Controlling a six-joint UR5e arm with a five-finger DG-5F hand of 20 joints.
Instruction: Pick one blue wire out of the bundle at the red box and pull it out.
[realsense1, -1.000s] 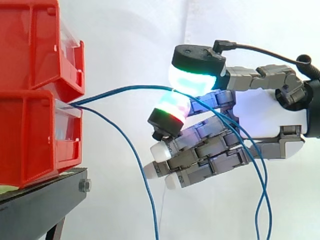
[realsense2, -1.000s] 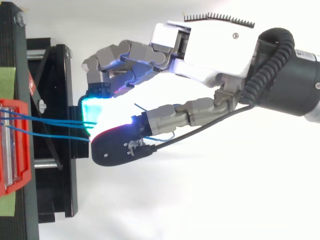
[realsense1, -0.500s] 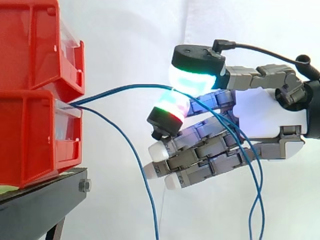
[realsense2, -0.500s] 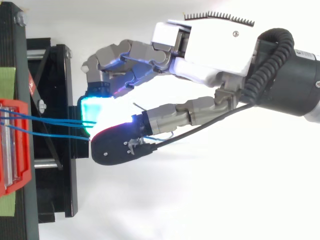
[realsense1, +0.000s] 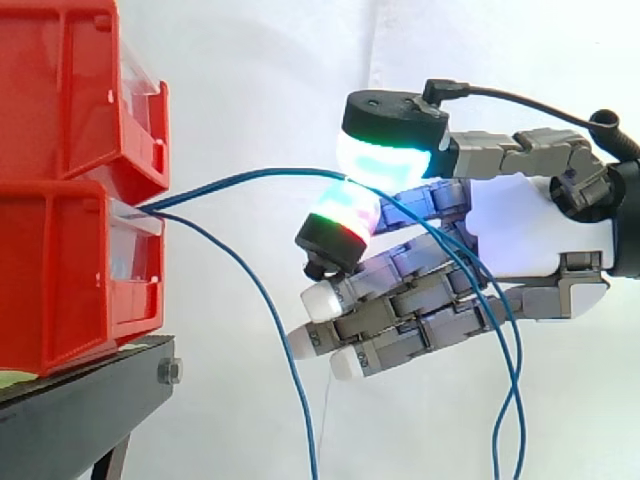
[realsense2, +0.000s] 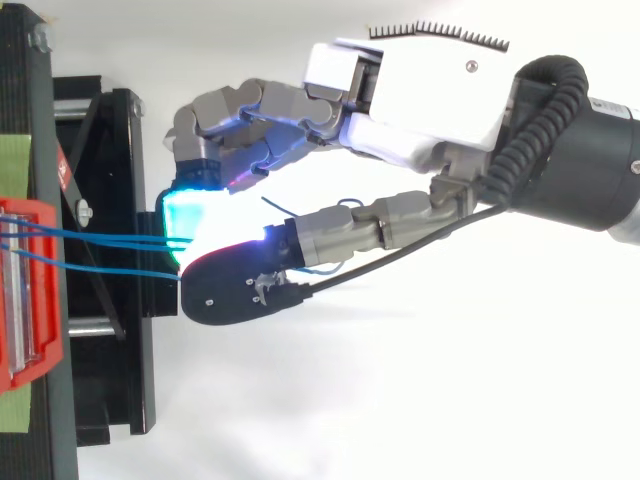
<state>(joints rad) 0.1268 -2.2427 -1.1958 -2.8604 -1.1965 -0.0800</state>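
Hand pinching two blue wires just off the red bin.
The hand (realsense1: 530, 235) lies level, pointing at the red bin (realsense1: 70, 270). Two glowing fingertips (realsense1: 385, 160) clamp the blue wires (realsense1: 215, 184), which run from the bin's front to the pinch, then hang down past the palm. The other fingers are loosely bent.

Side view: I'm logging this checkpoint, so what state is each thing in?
hand: shut on the pinched blue wires.
pinched blue wires: arched from lower red bin to hand, tails hanging.
loose blue wire: sagging slack from that bin.
lower red bin: on black stand.
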